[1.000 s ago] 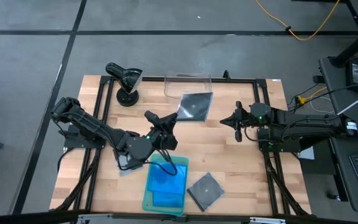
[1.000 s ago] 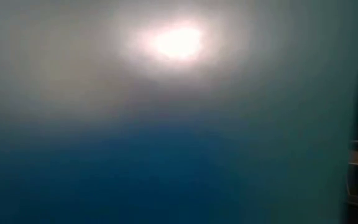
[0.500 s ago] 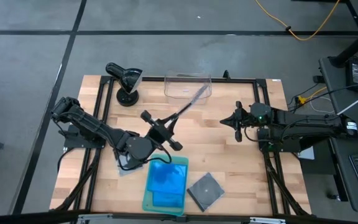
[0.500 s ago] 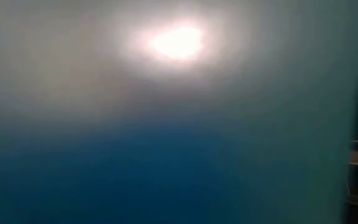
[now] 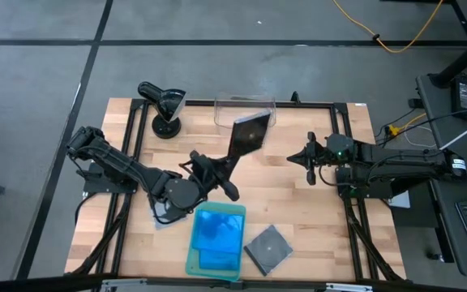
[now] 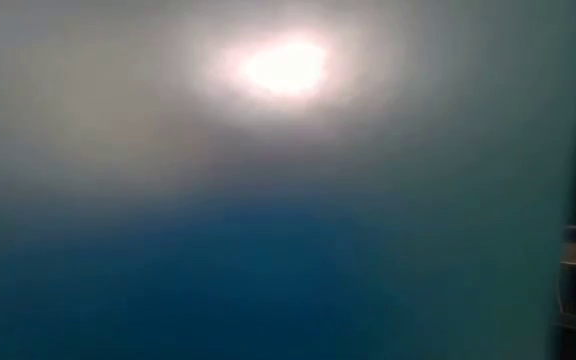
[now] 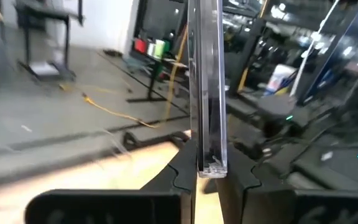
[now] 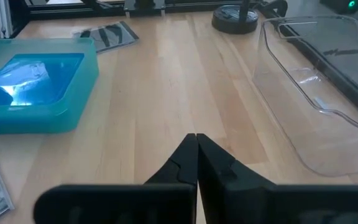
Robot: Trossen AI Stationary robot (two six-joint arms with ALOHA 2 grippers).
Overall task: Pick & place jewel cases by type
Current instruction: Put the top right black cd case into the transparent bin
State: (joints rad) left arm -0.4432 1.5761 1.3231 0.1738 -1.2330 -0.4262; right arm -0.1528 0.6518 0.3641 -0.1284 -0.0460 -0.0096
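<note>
My left gripper (image 7: 207, 177) is clamped on the lower edge of a dark jewel case (image 5: 248, 133), which stands up on edge straight ahead of the jaws, near the clear bin (image 5: 245, 111). My right gripper (image 8: 196, 149) waits with fingers pressed together, holding nothing. Further out, blue cases (image 5: 217, 230) already lie in the green tray (image 5: 191, 259); one dark case (image 5: 267, 247) lies beside it and another (image 8: 107, 35) beyond, both unsorted. I judge roughly half remains.
</note>
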